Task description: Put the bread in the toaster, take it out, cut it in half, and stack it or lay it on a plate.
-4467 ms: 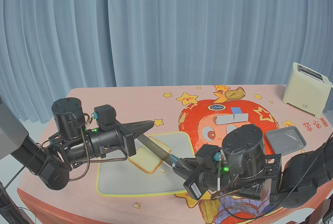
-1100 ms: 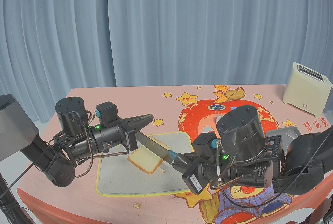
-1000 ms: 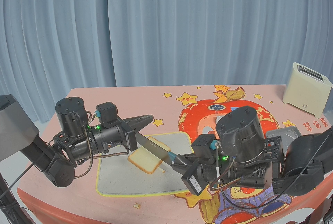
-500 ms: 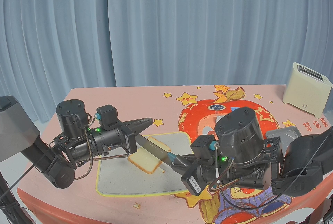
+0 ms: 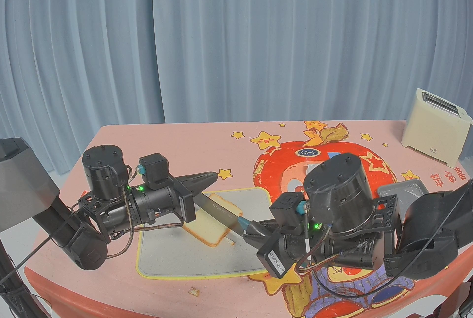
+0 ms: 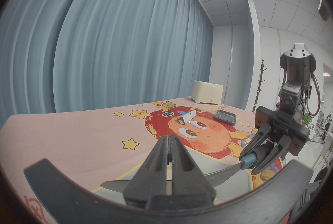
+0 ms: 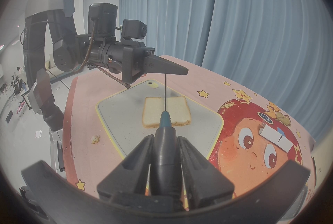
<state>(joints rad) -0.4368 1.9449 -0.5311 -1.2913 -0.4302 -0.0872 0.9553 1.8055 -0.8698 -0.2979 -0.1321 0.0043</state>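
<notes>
Right wrist view: steel knife with a teal handle (image 7: pixel 165 120) seen edge-on, its blade a thin line crossing the middle of the pale square bread slice (image 7: pixel 166 112). The head view gave the blade's flat side instead.

Right tool (image 7: pixel 165 138) was clamped around the teal handle.

Left wrist view: left tool (image 6: pixel 170 141) had its fingers pressed together with nothing seen between them, and the blade passed beneath. This view also caught the cream toaster (image 6: pixel 207 92) and the small grey tray (image 6: pixel 224 117) well beyond the right tool.

Head view, knife long axis: handle toward 4 o'clock, tip toward 10 o'clock.

The slice lay flat on the grey cutting board with a yellow rim (image 5: pixel 197 257), in the board's 12 o'clock half and turned corner-on. Two of its sides ran parallel to the blade.

The blade lay across the slice's middle; contact with the bread could not be judged.

The left tool's tip hung at the slice's 12 o'clock corner, above the blade's far end.

The toaster stood at 2 o'clock on the pink cartoon-printed table (image 5: pixel 162 146).
</notes>
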